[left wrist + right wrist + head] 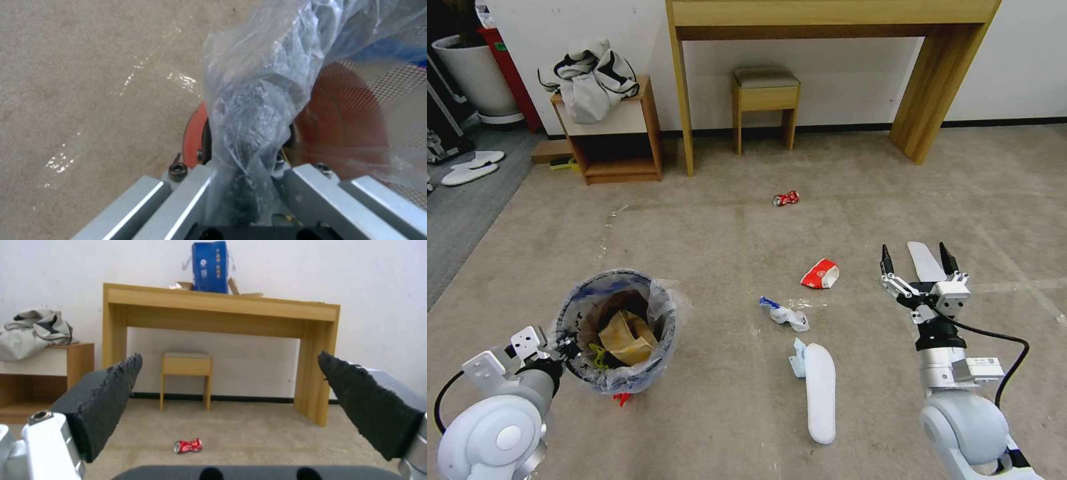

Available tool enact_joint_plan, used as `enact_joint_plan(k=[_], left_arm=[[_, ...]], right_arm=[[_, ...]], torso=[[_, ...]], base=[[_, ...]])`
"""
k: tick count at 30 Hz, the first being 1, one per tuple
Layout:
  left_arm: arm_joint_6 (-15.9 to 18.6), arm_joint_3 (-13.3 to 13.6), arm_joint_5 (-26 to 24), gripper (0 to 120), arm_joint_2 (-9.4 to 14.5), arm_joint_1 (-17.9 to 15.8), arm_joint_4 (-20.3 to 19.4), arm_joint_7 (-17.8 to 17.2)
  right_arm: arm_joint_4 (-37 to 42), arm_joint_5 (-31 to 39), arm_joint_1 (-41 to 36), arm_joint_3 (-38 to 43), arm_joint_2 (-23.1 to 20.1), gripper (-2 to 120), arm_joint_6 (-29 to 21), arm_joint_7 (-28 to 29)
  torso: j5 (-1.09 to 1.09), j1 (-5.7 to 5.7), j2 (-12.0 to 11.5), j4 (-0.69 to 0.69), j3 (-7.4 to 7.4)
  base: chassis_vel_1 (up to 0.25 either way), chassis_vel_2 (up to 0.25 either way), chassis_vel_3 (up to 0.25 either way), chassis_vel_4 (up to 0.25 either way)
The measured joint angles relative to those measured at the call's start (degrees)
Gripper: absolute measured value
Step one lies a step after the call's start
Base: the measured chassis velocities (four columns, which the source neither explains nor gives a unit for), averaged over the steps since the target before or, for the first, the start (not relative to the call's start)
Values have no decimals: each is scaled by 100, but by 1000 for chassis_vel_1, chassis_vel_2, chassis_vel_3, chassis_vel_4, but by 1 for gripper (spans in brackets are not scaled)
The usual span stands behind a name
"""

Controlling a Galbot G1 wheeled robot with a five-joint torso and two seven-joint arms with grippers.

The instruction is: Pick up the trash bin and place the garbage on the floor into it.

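Observation:
The trash bin (660, 353), round and lined with a crinkled clear bag, holds a tan carton. My left gripper (564, 348) is shut on its near-left rim; the left wrist view shows the left gripper (242, 160) clamping bag and rim beside the bin's mesh wall (342, 110). On the floor (707, 253) lies the garbage: a crushed red can (786, 198) (187, 445), a red-white paper cup (820, 274), a white-blue scrap (784, 315) and a long white insole (819, 390). My right gripper (916, 259) (229, 357) hangs open over a second insole (926, 263).
A wooden desk (827, 20) stands against the back wall with a small stool (765, 93) under it. A low cabinet (617, 143) carrying bundled clothing is at the back left. Beyond it are a white planter (467, 73) and slippers (470, 167) on grey flooring.

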Motion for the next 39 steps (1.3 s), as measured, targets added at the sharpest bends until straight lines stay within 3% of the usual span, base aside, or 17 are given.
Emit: enact_joint_plan(k=[7, 9, 10, 12, 13, 15, 16, 17, 18, 20, 22, 24, 31, 39], left_arm=[[2, 8, 8, 0, -6, -10, 19, 1], [9, 12, 18, 0, -6, 1, 22, -14], [9, 12, 18, 0, -6, 1, 22, -14], [17, 23, 21, 0, -8, 4, 21, -28], [17, 23, 21, 0, -8, 4, 21, -28], [25, 103, 23, 0, -4, -79, 85, -46], [25, 103, 23, 0, -4, -79, 85, -46], [28, 137, 23, 0, -5, -113, 133, -52], [28, 137, 23, 0, -5, -113, 133, -52], [28, 137, 40, 0, -20, -111, 155, -47], [29, 132, 49, 0, -25, -109, 158, -46], [29, 123, 59, 0, -31, -143, 186, -46], [28, 204, 48, 0, 12, -270, 407, -42], [16, 218, 102, 0, -45, -369, 633, -7]], right_arm=[[297, 465, 30, -133, -363, 100, -554, 261], [648, 1006, 115, -339, -684, 100, -1342, 621], [648, 1006, 115, -339, -684, 100, -1342, 621], [937, 1501, 259, -539, -943, 100, -2337, 1114], [937, 1501, 259, -539, -943, 100, -2337, 1114], [1123, 2088, 452, -772, -1217, 100, -3613, 1666], [1123, 2088, 452, -772, -1217, 100, -3613, 1666], [1117, 2451, 630, -1049, -1407, 100, -4254, 1995], [1117, 2451, 630, -1049, -1407, 100, -4254, 1995], [978, 2855, 1011, -1585, -1623, 100, -4918, 2461], [927, 3023, 1143, -1761, -1687, 100, -5102, 2599], [664, 3634, 1639, -2426, -1894, 100, -5746, 3126], [-67, 3681, 1941, -3396, -2041, 100, -5868, 3505], [-1194, 3722, 2376, -4620, -1718, 100, -5820, 3780]], torso=[[0, 0, 0, 0, 0], [0, 0, 0, 0, 0], [0, 0, 0, 0, 0], [0, 0, 0, 0, 0], [0, 0, 0, 0, 0], [0, 0, 0, 0, 0], [0, 0, 0, 0, 0], [-1, 0, 0, -2, 1], [-1, 0, 0, -2, 1], [1, 0, 0, -1, 1], [1, 0, 0, 0, 1], [0, 1, 0, 3, 1], [1, 0, 0, -1, 1], [-1, 1, 0, -1, 1]], base=[[0, 0, 0, 0], [0, 0, 0, 0], [0, 0, 0, 0], [0, 0, 0, 0], [0, 0, 0, 0], [0, 0, 0, 0], [0, 0, 0, 0], [0, 0, 0, 0], [0, 0, 0, 0], [0, 0, 0, 0], [0, 0, 0, 0], [0, 0, 0, 0], [0, 0, 0, 0], [0, 0, 0, 0]])
